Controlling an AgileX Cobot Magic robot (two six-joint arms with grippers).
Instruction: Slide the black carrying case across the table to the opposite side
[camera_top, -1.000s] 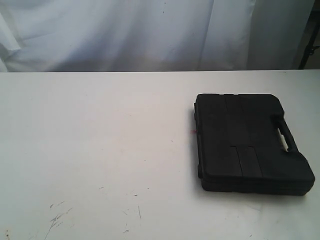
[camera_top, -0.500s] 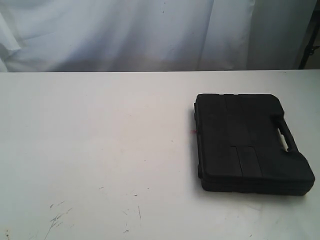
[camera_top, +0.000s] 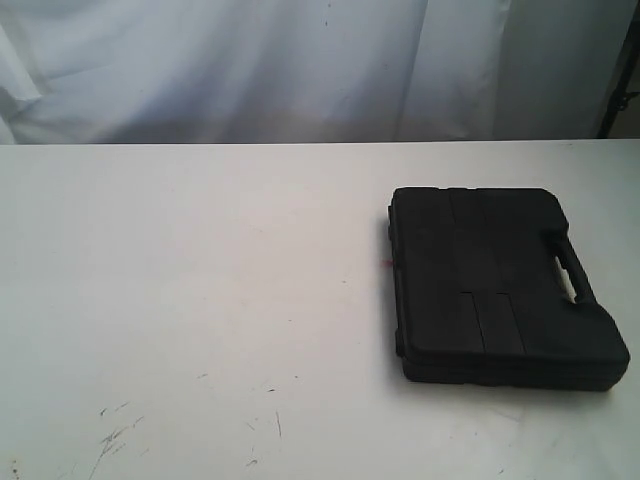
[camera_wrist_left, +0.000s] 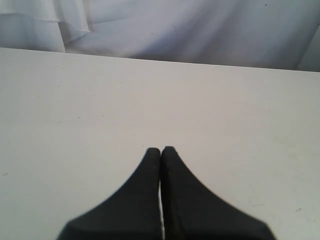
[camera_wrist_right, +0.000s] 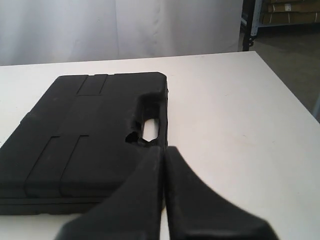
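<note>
Black carrying case (camera_top: 500, 285) sits rightward on counter (camera_top: 200, 280).
I see open counter leftward; left end effector (camera_wrist_left: 160, 150), right end effector (camera_wrist_right: 164, 149) both closed, empty.

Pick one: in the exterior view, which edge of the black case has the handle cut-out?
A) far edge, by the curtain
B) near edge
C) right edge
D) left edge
C: the handle slot runs along the right edge of the case, on the side nearest the right end of the table.
</note>
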